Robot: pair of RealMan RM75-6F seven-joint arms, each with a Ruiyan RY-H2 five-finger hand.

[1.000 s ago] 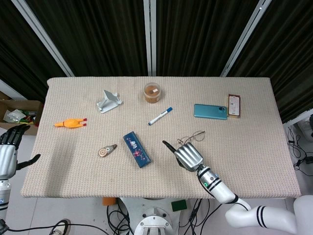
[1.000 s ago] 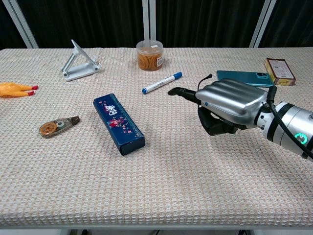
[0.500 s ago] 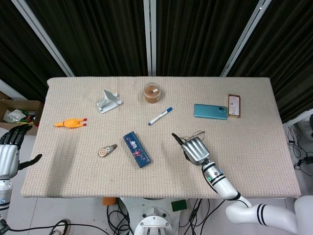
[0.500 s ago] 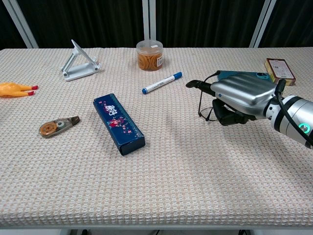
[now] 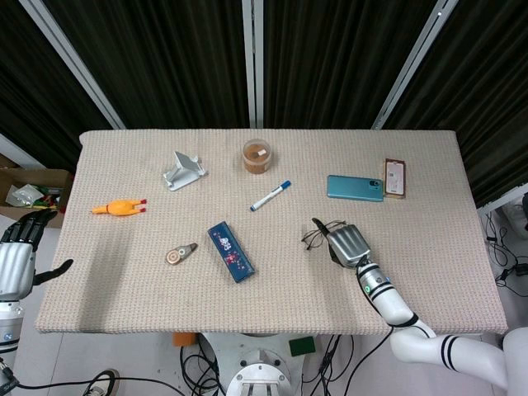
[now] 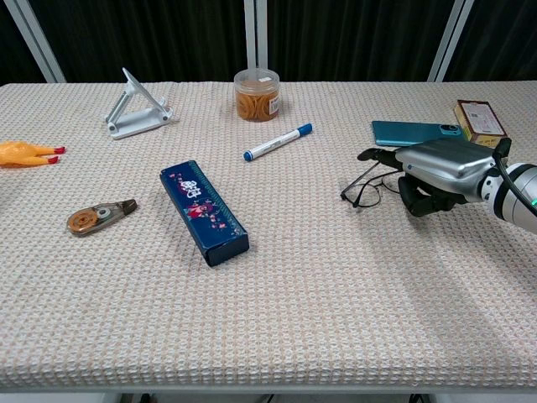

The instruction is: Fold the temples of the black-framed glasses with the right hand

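Note:
The black-framed glasses lie on the woven table mat right of centre, lenses toward the middle of the table. My right hand sits palm down at their right end. Its index finger reaches out over the frame and its thumb bends down toward the mat. That end of the glasses is hidden under the hand, so whether it grips them does not show. My left hand hangs off the table's left edge, fingers apart and empty; only the head view shows it.
A teal phone and a small box lie just behind the right hand. A blue marker, a jar, a blue pencil case, correction tape, a phone stand and a rubber chicken lie further left.
My right hand has slid to the right and lower, uncovering the lenses that it hid a second ago. The glasses were tilted up at the hand and have come down flat on the mat. The left hand has stayed put.

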